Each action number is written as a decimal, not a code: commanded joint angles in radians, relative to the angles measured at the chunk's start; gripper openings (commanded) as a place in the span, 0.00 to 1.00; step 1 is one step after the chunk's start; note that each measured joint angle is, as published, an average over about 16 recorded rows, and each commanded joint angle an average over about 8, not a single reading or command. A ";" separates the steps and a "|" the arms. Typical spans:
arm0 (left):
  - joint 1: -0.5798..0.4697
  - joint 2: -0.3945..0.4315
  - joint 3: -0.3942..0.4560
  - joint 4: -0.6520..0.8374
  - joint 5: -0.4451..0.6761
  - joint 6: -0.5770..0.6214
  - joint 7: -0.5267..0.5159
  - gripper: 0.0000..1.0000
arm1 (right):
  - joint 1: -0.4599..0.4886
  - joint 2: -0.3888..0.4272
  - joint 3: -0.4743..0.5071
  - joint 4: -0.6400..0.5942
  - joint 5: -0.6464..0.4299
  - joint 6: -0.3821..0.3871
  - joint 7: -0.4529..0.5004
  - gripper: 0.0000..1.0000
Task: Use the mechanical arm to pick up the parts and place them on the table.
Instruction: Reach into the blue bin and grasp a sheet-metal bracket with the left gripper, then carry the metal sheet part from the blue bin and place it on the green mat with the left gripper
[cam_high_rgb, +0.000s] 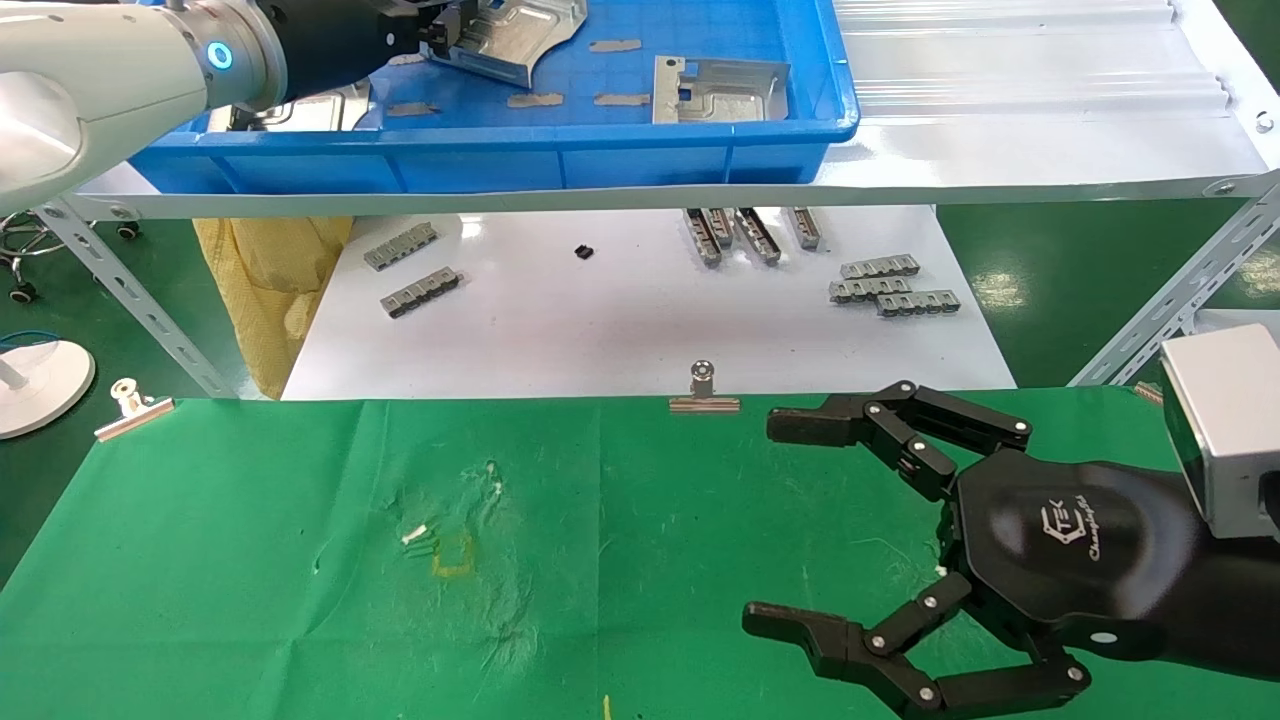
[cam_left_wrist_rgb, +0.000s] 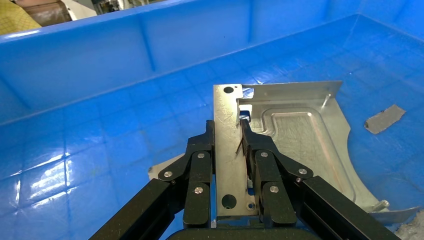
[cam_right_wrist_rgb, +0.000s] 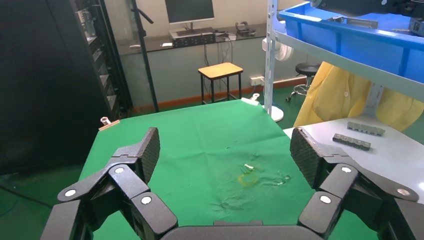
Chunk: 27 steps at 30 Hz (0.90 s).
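Note:
My left gripper (cam_high_rgb: 455, 30) reaches into the blue tray (cam_high_rgb: 700, 150) on the upper shelf and is shut on the bent edge of a shiny silver part (cam_high_rgb: 525, 35). In the left wrist view the gripper (cam_left_wrist_rgb: 227, 127) clamps the part's upright flange (cam_left_wrist_rgb: 227, 150), and the embossed plate (cam_left_wrist_rgb: 305, 140) lies tilted over the tray floor. A second silver part (cam_high_rgb: 715, 90) lies flat in the tray to the right. My right gripper (cam_high_rgb: 760, 520) is open and empty, well above the green-cloth table (cam_high_rgb: 250, 560); its wrist view (cam_right_wrist_rgb: 225, 150) shows only the cloth between the fingers.
Thin grey strips (cam_high_rgb: 535, 99) lie on the tray floor. Small grey ridged bars (cam_high_rgb: 890, 290) lie on the white board (cam_high_rgb: 600, 320) below the shelf. Binder clips (cam_high_rgb: 705, 395) hold the cloth's far edge. Slanted shelf legs (cam_high_rgb: 130, 300) flank the table.

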 joint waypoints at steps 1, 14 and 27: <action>0.000 0.001 0.003 -0.001 0.004 -0.002 -0.005 0.00 | 0.000 0.000 0.000 0.000 0.000 0.000 0.000 1.00; -0.038 -0.053 -0.021 -0.056 -0.039 0.148 0.059 0.00 | 0.000 0.000 0.000 0.000 0.000 0.000 0.000 1.00; -0.013 -0.219 -0.060 -0.104 -0.115 0.647 0.263 0.00 | 0.000 0.000 0.000 0.000 0.000 0.000 0.000 1.00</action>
